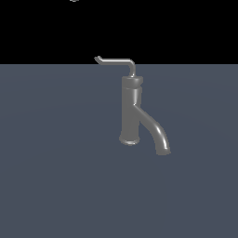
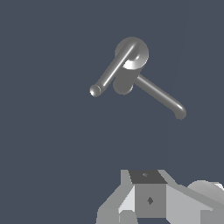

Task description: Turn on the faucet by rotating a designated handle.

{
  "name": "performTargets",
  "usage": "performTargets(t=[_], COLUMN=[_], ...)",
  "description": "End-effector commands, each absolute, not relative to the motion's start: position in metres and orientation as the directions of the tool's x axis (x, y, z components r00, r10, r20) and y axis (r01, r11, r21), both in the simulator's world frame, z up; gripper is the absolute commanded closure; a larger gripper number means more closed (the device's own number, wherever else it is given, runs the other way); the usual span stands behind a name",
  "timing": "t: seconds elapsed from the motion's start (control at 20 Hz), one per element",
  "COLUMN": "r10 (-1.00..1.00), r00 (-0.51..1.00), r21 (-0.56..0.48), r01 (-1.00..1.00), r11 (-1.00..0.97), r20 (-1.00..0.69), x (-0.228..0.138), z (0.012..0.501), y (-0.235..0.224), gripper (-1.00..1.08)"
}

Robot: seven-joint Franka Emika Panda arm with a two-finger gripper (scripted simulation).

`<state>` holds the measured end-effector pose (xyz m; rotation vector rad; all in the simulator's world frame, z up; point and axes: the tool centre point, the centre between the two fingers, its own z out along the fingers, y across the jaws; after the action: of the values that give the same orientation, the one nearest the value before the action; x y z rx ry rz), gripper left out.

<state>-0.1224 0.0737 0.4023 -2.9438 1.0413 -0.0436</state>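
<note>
The grey metallic faucet point(image 1: 130, 111) stands upright on the dark floor, its thick spout point(image 1: 155, 130) curving down toward the exterior view's right. From its rounded cap the thin handle point(image 1: 116, 61) rises and runs toward the exterior view's left, ending in a small upturned tip. The wrist view looks down on the faucet point(image 2: 124, 78), with the handle point(image 2: 111, 72) lying across the cap and the spout point(image 2: 162, 96) reaching the other way. Only part of my gripper point(image 2: 148, 197) shows at the wrist picture's edge, well apart from the faucet. Its fingertips are in the picture. The exterior view shows just a sliver of the gripper at its top edge.
The faucet stands on a flat dark blue-grey floor point(image 1: 56, 176). Black background fills the top of the exterior view.
</note>
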Motion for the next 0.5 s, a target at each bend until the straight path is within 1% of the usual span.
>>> performTargets(t=[0.0,0.45], r10=[-0.673,-0.807], r00=[0.74,0.591], r21=[-0.027,-0.02], r01=[-0.672,-0.807], r11=[-0.74,-0.591], r20=[0.017,0.008], x=[-0.11,-0.064], z=[0.393,0.36], y=[0.077,0.079], gripper=[1.08,1.08])
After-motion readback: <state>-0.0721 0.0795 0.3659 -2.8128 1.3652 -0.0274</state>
